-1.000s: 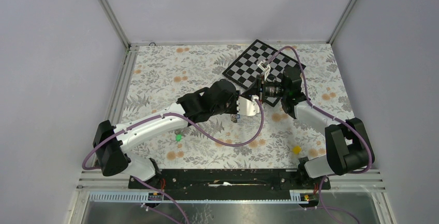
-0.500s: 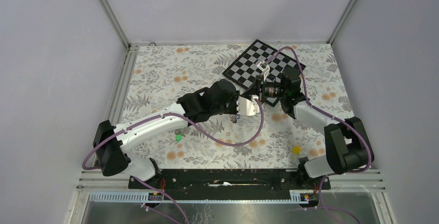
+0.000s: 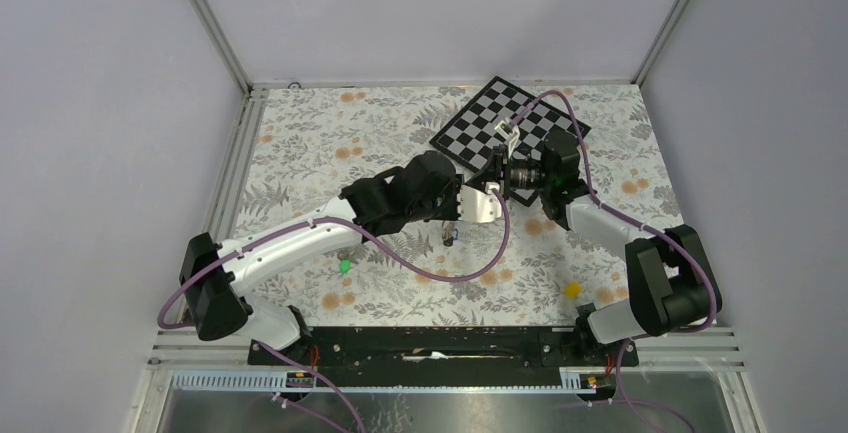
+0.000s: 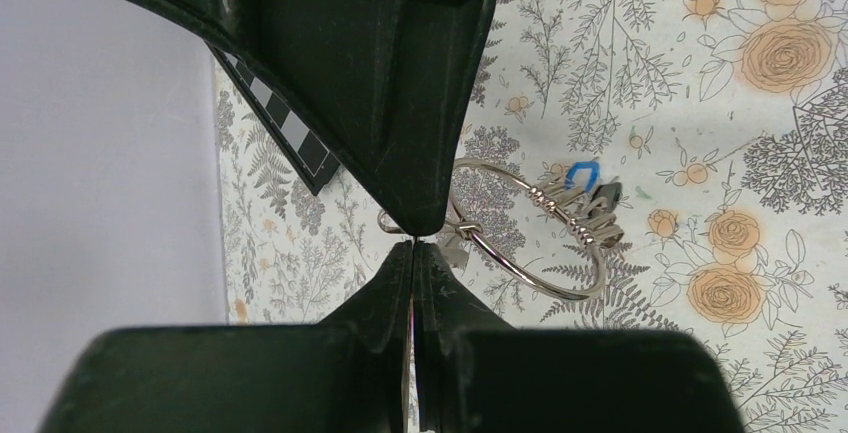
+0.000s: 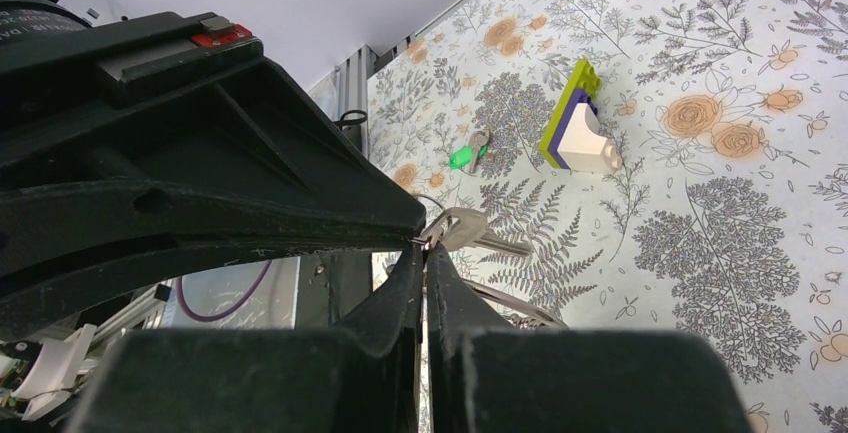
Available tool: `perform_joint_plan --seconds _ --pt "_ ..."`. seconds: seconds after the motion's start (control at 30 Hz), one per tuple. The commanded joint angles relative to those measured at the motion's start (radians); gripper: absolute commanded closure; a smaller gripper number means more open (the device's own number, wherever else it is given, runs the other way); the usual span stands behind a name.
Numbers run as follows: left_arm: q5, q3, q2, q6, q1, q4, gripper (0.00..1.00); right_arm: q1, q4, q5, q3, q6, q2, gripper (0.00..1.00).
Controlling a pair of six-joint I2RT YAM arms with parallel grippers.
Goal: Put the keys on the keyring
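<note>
Now we've a wedge block (image 5: pixel 578 125) and green key (image 5: pixel 462 158) lying aside. Our left gripper (image 4: pixel 413 240) pinches the thin silver keyring (image 4: pixel 535 280), two keys (image 4: pixel 590 215) threaded on; the right gripper (image 5: pixel 424 245) clamps a silver key (image 5: pixel 458 225) beside it.

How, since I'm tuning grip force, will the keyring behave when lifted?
Probably stiff: the keyring holds its round shape though the left claw pinches only one edge. Likely light, thin wire. The threaded keys may slide and swing.

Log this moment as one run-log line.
left pincer: shut on keyring | right pincer: shut on silver key | blue key, black key: on keyring | green key: loose on tablecloth
</note>
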Motion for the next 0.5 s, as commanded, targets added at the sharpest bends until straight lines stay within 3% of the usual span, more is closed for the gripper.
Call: perform_joint_plan --seconds 0.0,0.47 --pt "0.096 0.054 0.002 -0.018 -0.013 0.103 1.00 0.030 0.060 -0.020 0.001 -0.011 0.002 1.00" --pt "0.107 0.032 -0.013 -0.011 -0.005 0.100 1.00 0.035 0.070 -0.022 -0.007 -0.027 -0.008 1.00"
